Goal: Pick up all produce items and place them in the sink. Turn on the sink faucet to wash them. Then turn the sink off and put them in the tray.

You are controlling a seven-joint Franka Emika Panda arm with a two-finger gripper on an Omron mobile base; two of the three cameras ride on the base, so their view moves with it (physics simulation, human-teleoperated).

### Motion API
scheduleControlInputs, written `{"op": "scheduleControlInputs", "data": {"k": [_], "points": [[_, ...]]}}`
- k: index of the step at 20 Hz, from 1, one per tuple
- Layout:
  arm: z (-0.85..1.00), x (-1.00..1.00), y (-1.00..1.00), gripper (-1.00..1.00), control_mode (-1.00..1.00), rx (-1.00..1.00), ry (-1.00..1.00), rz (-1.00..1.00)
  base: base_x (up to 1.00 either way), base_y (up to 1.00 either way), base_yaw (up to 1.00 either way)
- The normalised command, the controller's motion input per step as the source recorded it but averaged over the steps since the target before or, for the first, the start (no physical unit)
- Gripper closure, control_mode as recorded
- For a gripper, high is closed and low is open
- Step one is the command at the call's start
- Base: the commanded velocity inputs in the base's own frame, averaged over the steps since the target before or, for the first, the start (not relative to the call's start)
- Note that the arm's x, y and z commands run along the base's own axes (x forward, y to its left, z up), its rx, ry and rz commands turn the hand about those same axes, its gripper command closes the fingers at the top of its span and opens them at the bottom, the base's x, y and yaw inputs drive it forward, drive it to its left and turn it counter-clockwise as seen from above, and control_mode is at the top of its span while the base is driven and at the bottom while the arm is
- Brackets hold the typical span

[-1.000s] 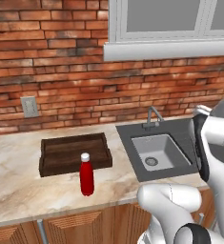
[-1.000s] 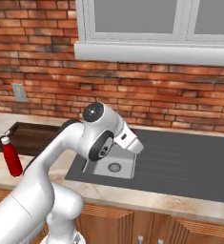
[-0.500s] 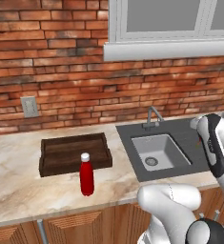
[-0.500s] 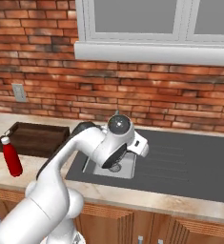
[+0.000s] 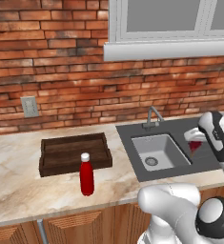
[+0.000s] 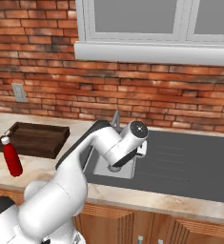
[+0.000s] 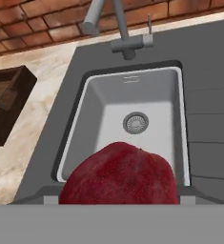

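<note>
A dark-red rounded produce item (image 7: 118, 174) fills the bottom of the hand view, and my gripper (image 5: 196, 143) is shut on it. In the left base view the produce item (image 5: 195, 146) hangs just right of the sink (image 5: 167, 141), above the dark surround. The light-grey sink (image 7: 99, 109) with its round drain lies below the hand. Behind the basin stands the sink faucet (image 5: 153, 116) (image 7: 120, 28) with no water running. The brown wooden tray (image 5: 74, 152) (image 6: 32, 138) sits on the counter left of the sink and holds nothing.
A tall red bottle with a white cap (image 5: 86, 174) (image 6: 12, 156) stands in front of the tray. The ribbed dark drainboard (image 6: 185, 162) stretches right of the basin. A brick wall and a window sill run close behind the counter.
The hand has stayed at the basin's right side, where the produce item now shows. Bottle and tray have not moved.
</note>
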Motion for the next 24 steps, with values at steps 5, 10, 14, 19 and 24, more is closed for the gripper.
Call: {"op": "scheduleControlInputs", "data": {"k": [5, 10, 14, 19, 24], "points": [[-0.35, 0.32, 0.31, 1.00, -1.00, 0.00, 0.15, 0.23, 0.00, 0.00, 0.00], [-0.25, 0.30, 0.16, 1.00, -1.00, 0.00, 0.05, 0.10, 0.00, 0.00, 0.00], [-0.34, 0.25, 0.27, 1.00, -1.00, 0.00, 0.00, 0.09, 0.00, 0.00, 0.00], [-0.42, 0.16, 0.25, 1.00, -1.00, 0.00, 0.00, 0.07, 0.00, 0.00, 0.00], [-0.26, 0.12, 0.13, 1.00, -1.00, 0.00, 0.00, 0.02, 0.00, 0.00, 0.00]]}}
